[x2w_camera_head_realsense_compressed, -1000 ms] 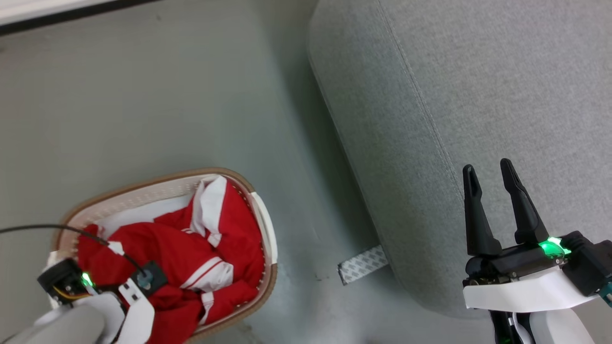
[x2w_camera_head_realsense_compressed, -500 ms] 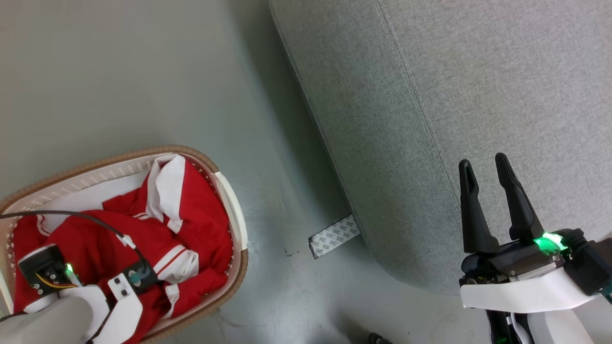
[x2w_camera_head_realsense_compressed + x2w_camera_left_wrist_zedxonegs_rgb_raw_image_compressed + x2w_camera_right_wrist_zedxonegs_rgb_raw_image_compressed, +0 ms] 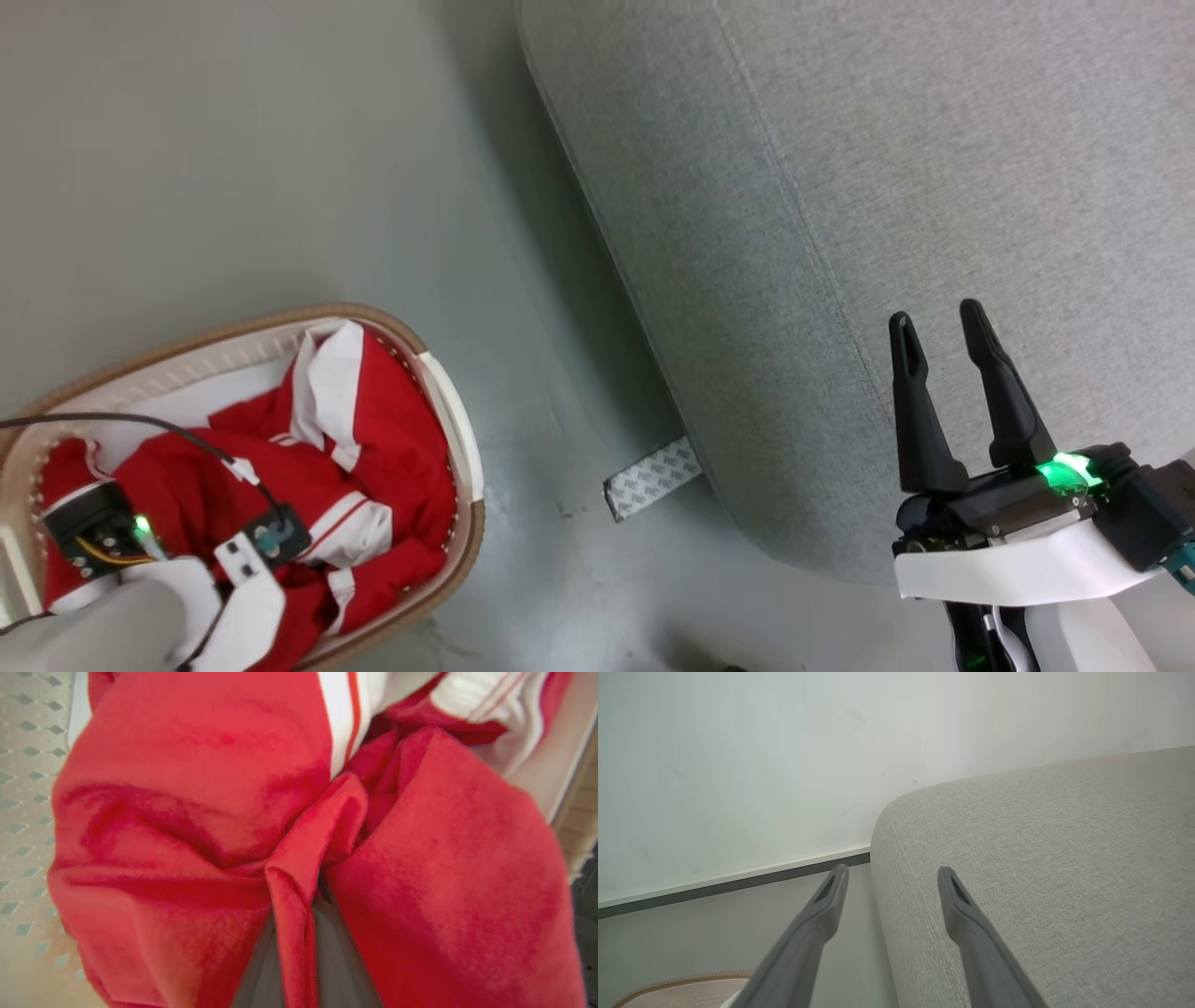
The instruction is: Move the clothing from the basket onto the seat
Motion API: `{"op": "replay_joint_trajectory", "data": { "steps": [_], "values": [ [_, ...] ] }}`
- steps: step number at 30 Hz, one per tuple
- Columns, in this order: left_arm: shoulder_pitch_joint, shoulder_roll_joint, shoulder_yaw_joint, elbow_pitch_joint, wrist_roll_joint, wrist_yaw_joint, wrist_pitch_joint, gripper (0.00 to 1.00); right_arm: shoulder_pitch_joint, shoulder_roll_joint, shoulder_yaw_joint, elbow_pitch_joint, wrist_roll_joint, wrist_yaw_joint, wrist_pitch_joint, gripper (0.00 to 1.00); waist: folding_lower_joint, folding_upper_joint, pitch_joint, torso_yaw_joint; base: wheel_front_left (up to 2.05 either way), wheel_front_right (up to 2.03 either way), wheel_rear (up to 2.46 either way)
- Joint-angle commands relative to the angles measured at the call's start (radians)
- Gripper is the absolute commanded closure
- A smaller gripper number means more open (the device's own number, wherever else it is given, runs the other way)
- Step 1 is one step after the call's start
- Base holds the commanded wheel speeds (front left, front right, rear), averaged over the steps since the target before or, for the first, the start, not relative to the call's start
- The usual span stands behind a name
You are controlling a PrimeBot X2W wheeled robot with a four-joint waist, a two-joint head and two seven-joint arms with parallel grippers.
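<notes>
My left gripper (image 3: 303,905) is clenched on a fold of the clothing (image 3: 373,439), heaped in the basket (image 3: 471,541) at 8 o'clock. My right gripper (image 3: 935,315) is spread and empty at 4 o'clock. I should lift well clear before swinging to the seat (image 3: 840,187) at 1 o'clock.

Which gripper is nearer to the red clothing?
Left. The left gripper is shut on a fold of the clothing; the right gripper hangs open at the seat's edge.

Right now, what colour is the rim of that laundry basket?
Brown, on the basket; its perforated walls are cream-white. The head view shows it best.
</notes>
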Motion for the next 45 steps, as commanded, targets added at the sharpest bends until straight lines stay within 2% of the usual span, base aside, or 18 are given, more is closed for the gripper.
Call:
{"op": "replay_joint_trajectory", "data": {
  "steps": [1,12,19,23,30,36,45],
  "values": [
    [-0.006,-0.020,0.000,0.014,-0.016,0.002,-0.020,1.00,-0.005,-0.003,-0.008,0.009,-0.015,-0.002,0.000,0.00,-0.0001,0.0000,-0.030,0.015,0.00,0.00,0.00],
    [0.035,-0.246,-0.001,0.170,-0.121,0.002,-0.213,1.00,0.000,-0.004,-0.070,0.085,-0.128,-0.002,0.000,0.00,-0.0001,0.0000,-0.289,0.159,0.00,0.00,0.00],
    [0.064,-0.349,0.004,0.222,-0.222,0.002,-0.365,1.00,0.027,-0.004,-0.092,0.141,-0.184,-0.002,0.000,0.00,-0.0001,0.0000,-0.436,0.256,0.00,0.00,0.00],
    [0.058,-0.386,0.016,0.231,-0.283,0.002,-0.439,1.00,0.046,-0.004,-0.097,0.171,-0.210,-0.002,0.000,0.00,-0.0001,0.0000,-0.501,0.314,0.00,0.00,0.00],
    [0.061,-0.427,0.034,0.207,-0.353,0.002,-0.528,1.00,0.079,-0.004,-0.106,0.206,-0.218,-0.002,0.000,0.00,-0.0001,0.0000,-0.584,0.403,0.00,0.00,0.00],
    [0.033,-0.435,0.070,0.163,-0.375,0.004,-0.566,1.00,0.092,-0.004,-0.109,0.222,-0.206,-0.002,0.000,0.00,-0.0001,0.0000,-0.621,0.443,0.00,0.00,0.00],
    [-0.006,-0.390,0.165,-0.014,-0.389,0.069,-0.588,1.00,0.111,-0.004,-0.093,0.236,-0.200,-0.002,0.000,0.00,-0.0001,0.0000,-0.675,0.474,0.00,0.00,0.00]
  ]
}}
